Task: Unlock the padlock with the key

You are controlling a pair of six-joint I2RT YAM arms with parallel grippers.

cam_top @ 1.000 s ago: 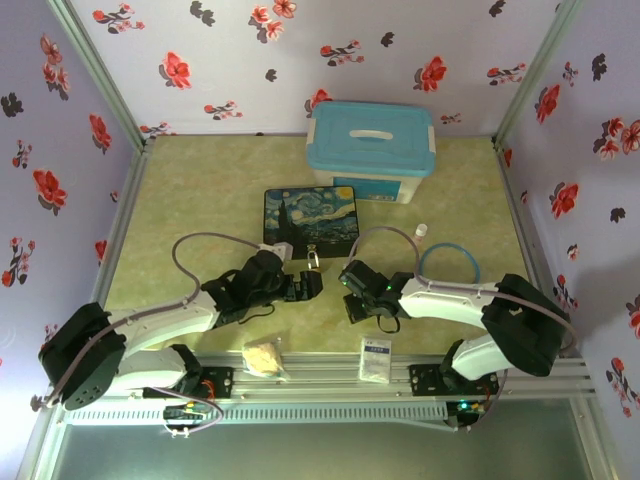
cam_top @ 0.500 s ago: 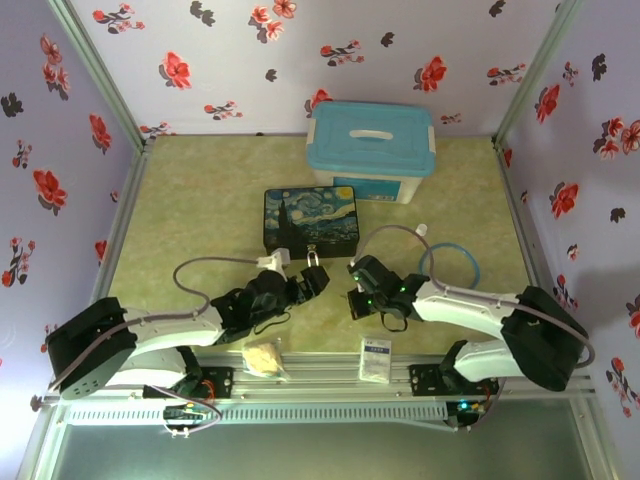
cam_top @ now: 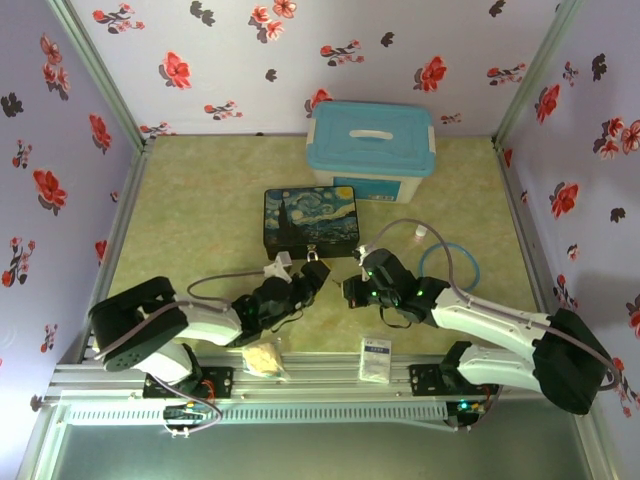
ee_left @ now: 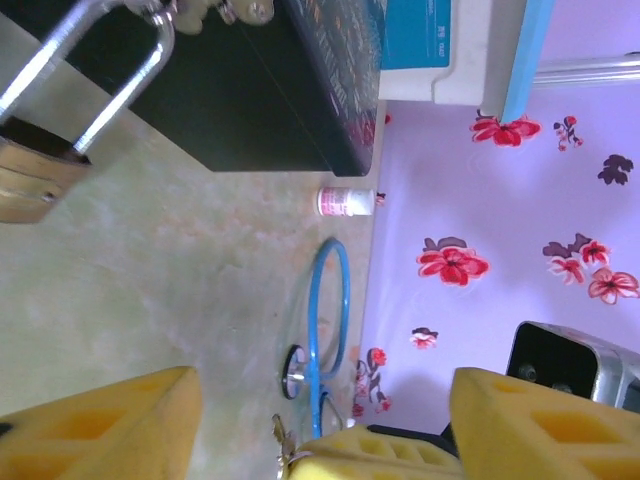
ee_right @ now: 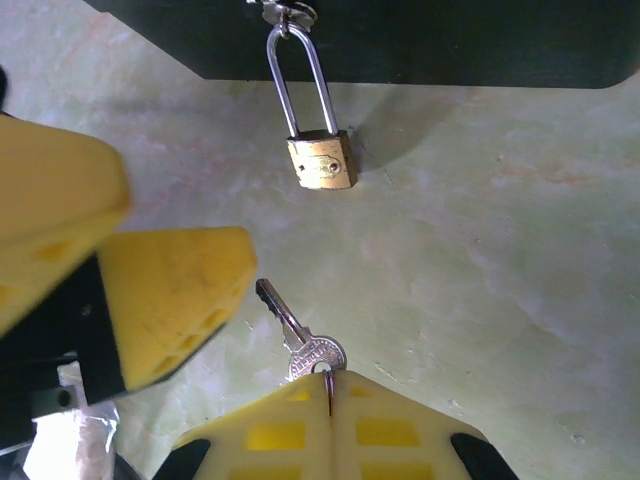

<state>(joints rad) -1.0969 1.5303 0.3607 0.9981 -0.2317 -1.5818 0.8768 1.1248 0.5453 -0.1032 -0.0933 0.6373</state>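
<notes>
The small brass padlock hangs by its silver shackle from the latch of the Starry-Night tin box, its body lying on the table. In the left wrist view the padlock sits at the upper left. My right gripper is shut on the ring of the silver key, whose blade points up-left, well short of the lock. My left gripper is open, its yellow fingers just left of the key and nothing between them. From above, the left gripper and right gripper face each other below the padlock.
A white bin with a blue lid stands behind the tin box. A blue ring and a small white bottle lie to the right. A white packet and a pale bag rest near the front rail.
Both grippers have moved away from the bases toward the tin box and padlock. The right gripper still holds the key.
</notes>
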